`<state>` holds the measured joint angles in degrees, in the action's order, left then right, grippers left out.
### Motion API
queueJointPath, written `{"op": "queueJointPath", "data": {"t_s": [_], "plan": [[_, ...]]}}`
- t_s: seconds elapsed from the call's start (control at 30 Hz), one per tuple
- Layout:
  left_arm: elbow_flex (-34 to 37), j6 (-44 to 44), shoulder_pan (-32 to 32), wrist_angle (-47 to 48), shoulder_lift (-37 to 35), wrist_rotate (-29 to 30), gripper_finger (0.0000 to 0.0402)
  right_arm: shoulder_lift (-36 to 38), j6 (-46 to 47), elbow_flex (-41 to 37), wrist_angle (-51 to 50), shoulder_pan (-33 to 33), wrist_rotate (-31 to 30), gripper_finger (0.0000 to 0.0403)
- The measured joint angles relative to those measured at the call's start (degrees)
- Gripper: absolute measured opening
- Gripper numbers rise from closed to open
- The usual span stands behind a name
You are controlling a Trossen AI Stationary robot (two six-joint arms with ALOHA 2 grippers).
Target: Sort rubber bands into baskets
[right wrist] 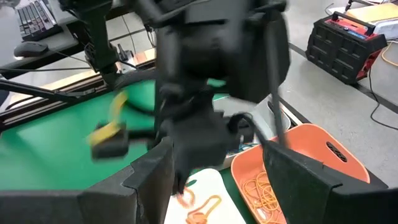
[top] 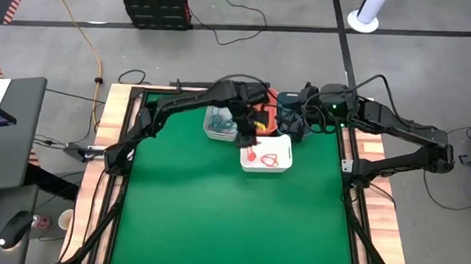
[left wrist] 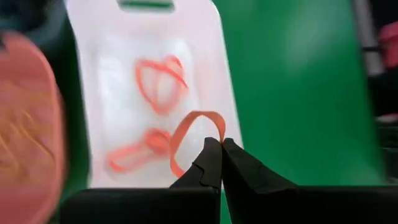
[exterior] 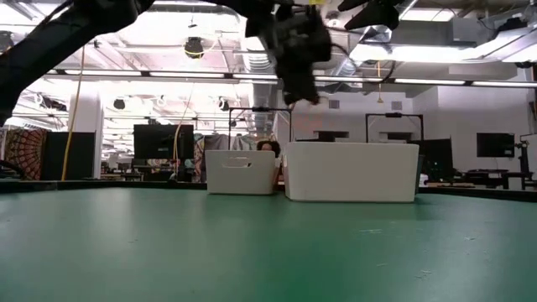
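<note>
Left end effector [left wrist: 216,148] hanging above the white basket [top: 276,162], fingers pressed together and pinching a red rubber band [left wrist: 194,138]; loop standing up from the fingertips, open face turned toward the wrist camera, long axis running roughly along the basket's length. Lying flat on the white basket's floor, more red rubber bands [left wrist: 158,81], their exact number hard to make out through the blur.

White basket sitting just short of the desk's [top: 230,222] far edge, near its middle, long axis running along that edge. Clustering beside it toward the far edge: light grey basket [top: 216,124] holding teal-blue bands [top: 222,127], coral-orange basket [right wrist: 311,158] holding yellow-orange bands [right wrist: 261,190], and a dark basket [top: 289,119] largely covered by the right arm. Coral-orange basket mostly hidden under the left arm in the high view; cut off at the frame edge in the right wrist view.

Right end effector [right wrist: 217,177] waiting over the dark basket at the far edge, fingers spread wide, gripping nothing.

In the low view, only two baskets showing, white one [exterior: 352,172] in front; contents concealed behind the walls. Left end effector [exterior: 300,84] hanging well above them, band too small to discern there.
</note>
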<state>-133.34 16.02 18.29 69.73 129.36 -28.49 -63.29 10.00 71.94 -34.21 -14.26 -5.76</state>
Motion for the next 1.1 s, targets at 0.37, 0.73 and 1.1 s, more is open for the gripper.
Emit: {"op": "queueJointPath", "data": {"t_s": [0.37, 0.73, 1.1], "plan": [[13.21, -13.93, -2.17, -16.42, 0.22, 5.42, 0.0033, 0.0, 0.76, 0.0, -0.06, 2.03, 1.09, 0.0269], [13.86, -13.75, -1.5, -15.68, -1.07, 8.49, 0.0203, 0.0, 1.55, 0.0, -0.05, 2.62, 0.9, 0.0269], [13.86, -8.12, 6.6, -8.87, -7.79, 15.67, 0.018, 0.0, 2.1, 0.0, -0.45, 2.6, 0.76, 0.0269]]}}
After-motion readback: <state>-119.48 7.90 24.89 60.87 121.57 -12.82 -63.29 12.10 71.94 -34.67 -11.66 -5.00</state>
